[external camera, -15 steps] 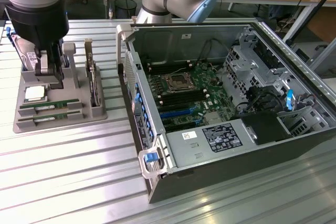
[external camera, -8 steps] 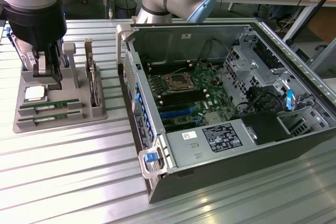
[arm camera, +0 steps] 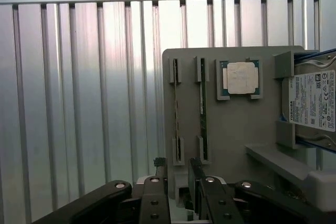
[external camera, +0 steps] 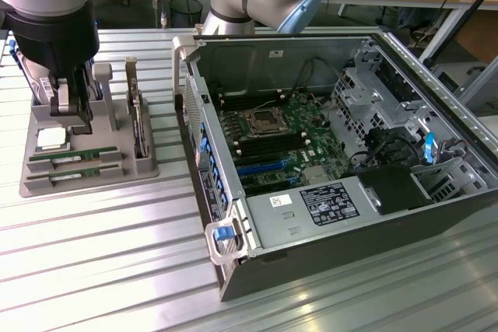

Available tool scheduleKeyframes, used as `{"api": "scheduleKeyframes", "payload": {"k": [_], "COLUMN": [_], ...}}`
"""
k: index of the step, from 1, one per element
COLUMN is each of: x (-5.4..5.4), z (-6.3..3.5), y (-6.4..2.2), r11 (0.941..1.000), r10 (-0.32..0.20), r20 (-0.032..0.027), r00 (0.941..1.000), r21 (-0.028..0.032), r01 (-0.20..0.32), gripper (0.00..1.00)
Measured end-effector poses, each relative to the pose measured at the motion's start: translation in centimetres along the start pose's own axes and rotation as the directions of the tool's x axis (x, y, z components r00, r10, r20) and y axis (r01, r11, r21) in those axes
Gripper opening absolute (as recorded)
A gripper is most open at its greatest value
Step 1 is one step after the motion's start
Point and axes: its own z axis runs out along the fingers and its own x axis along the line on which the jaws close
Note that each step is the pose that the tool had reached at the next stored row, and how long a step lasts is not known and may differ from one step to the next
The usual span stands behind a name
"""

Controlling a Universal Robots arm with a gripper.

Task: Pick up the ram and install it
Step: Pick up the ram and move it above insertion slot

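Observation:
Two ram sticks lie edge-up in slots of a grey holder tray (external camera: pixel 85 180) at the exterior view's left: one ram stick (external camera: pixel 74 158) (arm camera: pixel 202 109) nearer the processor and a second ram stick (external camera: pixel 78 173) (arm camera: pixel 177 114) beside it. My gripper (external camera: pixel 70 114) (arm camera: pixel 177 179) hangs just above the tray's back part, behind the sticks and touching neither. Its fingers (arm camera: pixel 155 187) stand apart, open, with nothing between them. The open computer case (external camera: pixel 436 200) lies to the right, its motherboard (external camera: pixel 284 134) and dark memory slots (external camera: pixel 261 145) exposed.
The tray also carries a square silver processor chip (external camera: pixel 50 139) (arm camera: pixel 241 77), a hard drive (arm camera: pixel 314 100) and an upright card with a metal bracket (external camera: pixel 138 122). Everything rests on a ribbed metal table (external camera: pixel 101 254). A power supply (external camera: pixel 307 211) fills the case's near end.

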Motion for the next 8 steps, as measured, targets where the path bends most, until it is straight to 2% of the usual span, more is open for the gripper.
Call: {"api": "scheduleKeyframes", "payload": {"k": [8], "x": [0.01], "z": [0.40], "y": [-0.02], "r11": [1.0000], "r10": [-0.007], "r20": [-0.0003], "r00": [1.0000], "r21": [-0.0002], "r01": [0.007], "gripper": [0.30]}}
